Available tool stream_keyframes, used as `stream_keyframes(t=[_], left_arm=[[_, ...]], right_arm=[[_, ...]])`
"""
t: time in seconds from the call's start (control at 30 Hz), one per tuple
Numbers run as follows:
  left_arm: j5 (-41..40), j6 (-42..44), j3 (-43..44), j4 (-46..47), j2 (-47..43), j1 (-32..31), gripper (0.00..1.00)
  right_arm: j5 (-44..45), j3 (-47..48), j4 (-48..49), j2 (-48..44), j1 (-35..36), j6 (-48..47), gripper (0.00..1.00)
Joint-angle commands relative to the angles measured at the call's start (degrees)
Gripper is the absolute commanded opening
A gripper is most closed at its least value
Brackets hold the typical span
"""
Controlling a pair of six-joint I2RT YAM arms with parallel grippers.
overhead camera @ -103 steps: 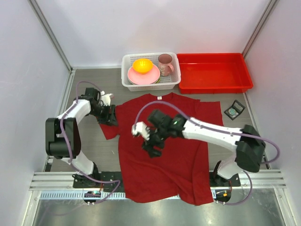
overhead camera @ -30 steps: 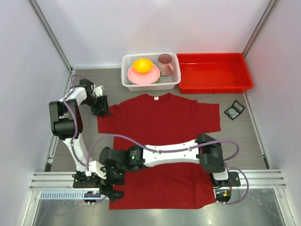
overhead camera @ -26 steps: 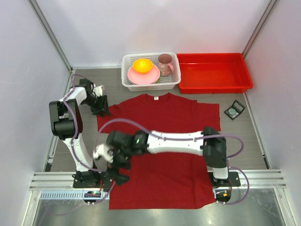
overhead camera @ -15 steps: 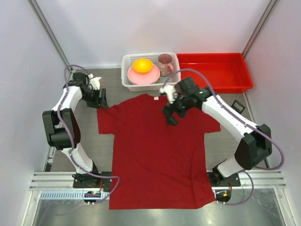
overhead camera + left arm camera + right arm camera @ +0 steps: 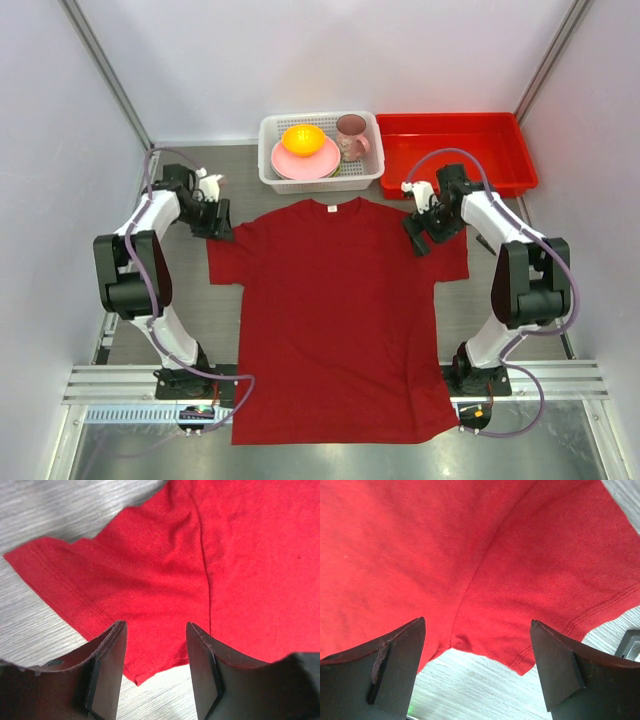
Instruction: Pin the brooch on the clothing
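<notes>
Now that the right hand (image 5: 477,630) has swung back from the shirt's lower hem to its own side, it hovers wide open over the right sleeve, with nothing between the fingers. Likewise the left hand (image 5: 156,640): fingers apart, empty, sleeve hem directly beneath.

Under both hands the T-shirt (image 5: 340,300) lies flat and square on the bench (image 5: 200,310), collar away from the arms; seconds ago it was bunched and skewed.

Judgement: spreading done, pinning not begun.

The brooch is not visible now. The right forearm covers the spot just outboard of the right hand where its small dark case sat. Only a dark corner (image 5: 632,647) shows past the sleeve hem. Next, the right hand probably has to reach outward for it.
</notes>
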Motion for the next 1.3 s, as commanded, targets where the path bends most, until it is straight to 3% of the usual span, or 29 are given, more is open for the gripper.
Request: stream_keyframes(t=[0.0, 0.2, 0.5, 0.63, 0.8, 0.83, 0.93, 1.07, 1.13, 1.27], left_arm=[[-3.02, -1.65, -1.99, 2.96, 2.14, -0.20, 0.53], [-8.46, -5.43, -3.93, 4.38, 5.31, 1.38, 0.45], [-11.20, -6.31, -5.16, 2.00, -0.82, 3.67, 0.41], [-5.42, -5.97, -4.02, 1.48, -7.77, 3.23, 0.62], [-3.73, -3.24, -1.03, 0.68, -20.24, 0.25, 0.82], [-3.90, -2.63, -0.33, 1.55, -22.00, -0.80, 0.99], [-4.00, -3.67, 0.72, 5.06, -27.46, -1.87, 1.00], [-3.38, -12.44, 1.61, 10.96, -30.89, -1.87, 1.00], [-0.66, -15.54, 2.05, 12.80, -30.81, -1.87, 1.00], [7.86, -16.86, 3.98, 13.34, -28.18, -2.13, 1.00]], right_arm=[[2.47, -0.02, 4.39, 2.76, -2.39, -0.53, 0.89], [2.91, 0.51, 4.93, 6.73, -5.30, 0.18, 0.88], [-1.48, 3.75, 0.62, -4.95, -9.15, 3.60, 0.89], [0.18, 6.05, -0.17, -9.79, -12.49, 6.67, 0.89], [13.77, 4.83, 3.95, -16.02, -13.91, 8.53, 0.86], [16.59, 4.21, 5.00, -16.99, -14.00, 8.79, 0.85], [22.68, 1.48, 8.52, -18.93, -14.87, 13.78, 0.77], [28.82, -2.91, 14.13, -20.69, -15.32, 24.24, 0.63], [32.59, -5.63, 16.43, -20.96, -15.32, 31.77, 0.62], [35.94, -8.27, 20.02, -18.33, -15.32, 37.44, 0.62]])
